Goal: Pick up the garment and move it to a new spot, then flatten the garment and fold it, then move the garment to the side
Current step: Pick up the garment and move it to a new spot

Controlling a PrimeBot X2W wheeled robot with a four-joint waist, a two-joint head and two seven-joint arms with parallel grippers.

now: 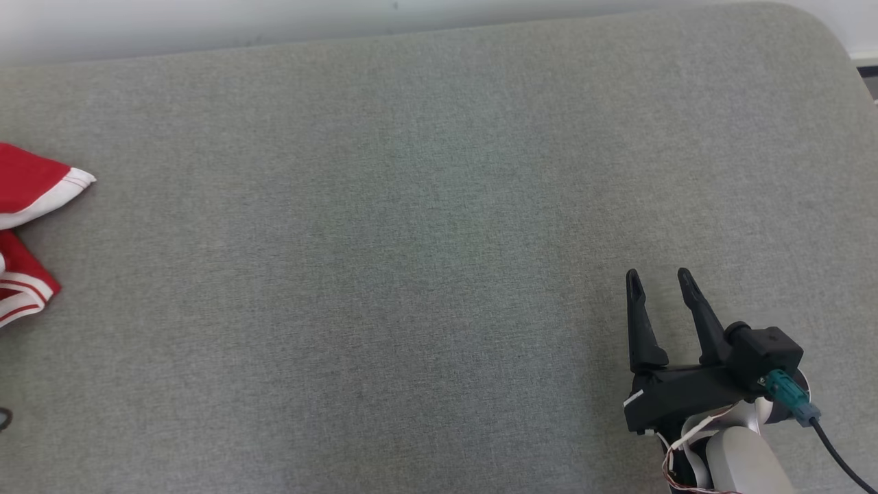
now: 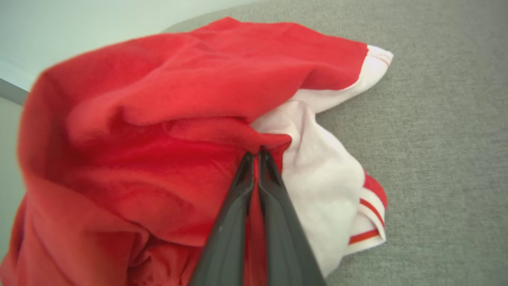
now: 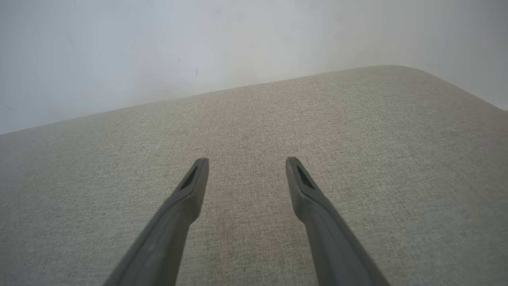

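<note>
The garment (image 2: pixel 158 119) is a crumpled red piece with white trim and red stripes on its cuffs. It lies bunched on the grey surface, and its right edge (image 1: pixel 31 185) pokes in at the far left of the head view. My left gripper (image 2: pixel 256 153) is shut on a fold of its red cloth, where red meets white. Far from the garment, my right gripper (image 1: pixel 660 276) stands open at the lower right of the head view. The right wrist view shows that same gripper (image 3: pixel 246 161) with nothing between its fingers.
A broad grey fabric surface (image 1: pixel 425 261) spreads across the head view, with a rounded far-right corner (image 1: pixel 823 27). A pale wall (image 3: pixel 198 47) runs along its far edge. A black cable (image 1: pixel 840 460) trails from the right wrist.
</note>
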